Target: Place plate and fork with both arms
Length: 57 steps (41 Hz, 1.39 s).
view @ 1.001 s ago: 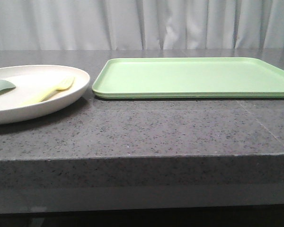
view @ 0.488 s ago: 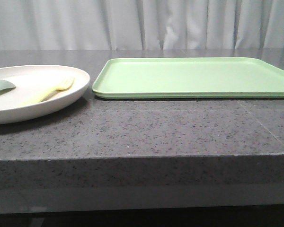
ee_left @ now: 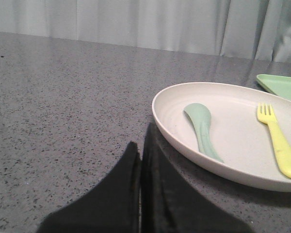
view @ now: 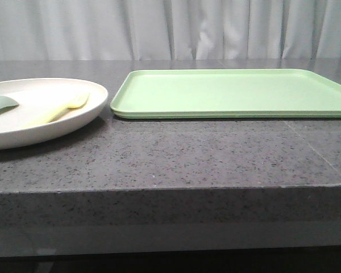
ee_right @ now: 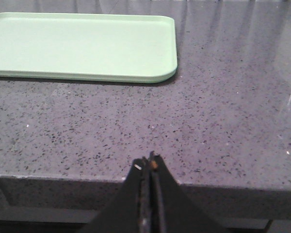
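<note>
I see the round cream-white plastic plate (view: 42,111) at the desk's left edge holding a pale-yellow plastic fork (view: 59,109) and a muted green utensil (ee_left: 202,128); the flat light-green tray (view: 233,92) is bare; left claw (ee_left: 140,155) and right claw (ee_right: 149,167) are both clenched, holding nothing.

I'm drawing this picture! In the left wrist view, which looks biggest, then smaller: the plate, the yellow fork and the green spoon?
1. The plate looks by far the biggest.
2. and 3. The fork looks longer than the green spoon, so the fork comes second and the spoon third. The spoon's bowl looks wider than the fork's tines.

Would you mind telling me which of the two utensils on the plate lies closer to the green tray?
The pale-yellow fork; the muted green utensil lies on the plate's far side from the tray.
</note>
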### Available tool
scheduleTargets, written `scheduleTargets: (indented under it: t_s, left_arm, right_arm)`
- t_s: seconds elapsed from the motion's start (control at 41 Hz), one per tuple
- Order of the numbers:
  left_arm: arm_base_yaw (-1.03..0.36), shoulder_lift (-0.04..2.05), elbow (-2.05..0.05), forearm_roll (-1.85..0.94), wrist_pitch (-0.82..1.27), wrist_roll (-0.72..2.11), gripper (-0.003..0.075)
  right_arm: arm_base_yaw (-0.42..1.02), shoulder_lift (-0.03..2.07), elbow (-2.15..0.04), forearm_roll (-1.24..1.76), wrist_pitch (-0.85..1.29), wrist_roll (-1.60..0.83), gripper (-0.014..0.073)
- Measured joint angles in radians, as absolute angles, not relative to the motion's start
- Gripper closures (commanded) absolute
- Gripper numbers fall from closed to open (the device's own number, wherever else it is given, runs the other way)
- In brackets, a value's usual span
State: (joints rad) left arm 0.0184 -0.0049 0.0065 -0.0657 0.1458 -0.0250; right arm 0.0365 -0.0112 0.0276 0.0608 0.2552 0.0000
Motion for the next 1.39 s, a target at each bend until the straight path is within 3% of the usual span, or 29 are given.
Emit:
scheduleTargets:
  t_s: [0.342,0.659,0.855,1.05,1.392]
  left_arm:
    - [0.018,-0.005,0.007,-0.078,0.062,-0.025,0.0738]
    - [0.018,-0.005,-0.013,-0.082,-0.277,-0.025,0.0738]
    - [0.018,0.032,-0.212,-0.065,-0.123,-0.025,0.0738]
    - [0.018,0.222,-0.409,0.044,0.074,-0.025,0.0738]
    - [0.018,0.484,-0.506,0.058,0.162,-0.025,0.0738]
  right_arm:
    - [0.037,-0.011,0.028,0.061,0.178,0.0,0.0662]
    - [0.037,-0.011,-0.085,0.061,0.139,0.0,0.0662]
    - [0.037,0.014,-0.276,0.061,0.199,0.0,0.0661]
    - [0.037,0.22,-0.473,0.063,0.359,0.0,0.0658]
    - [0.037,0.45,-0.567,0.068,0.4,0.0,0.0653]
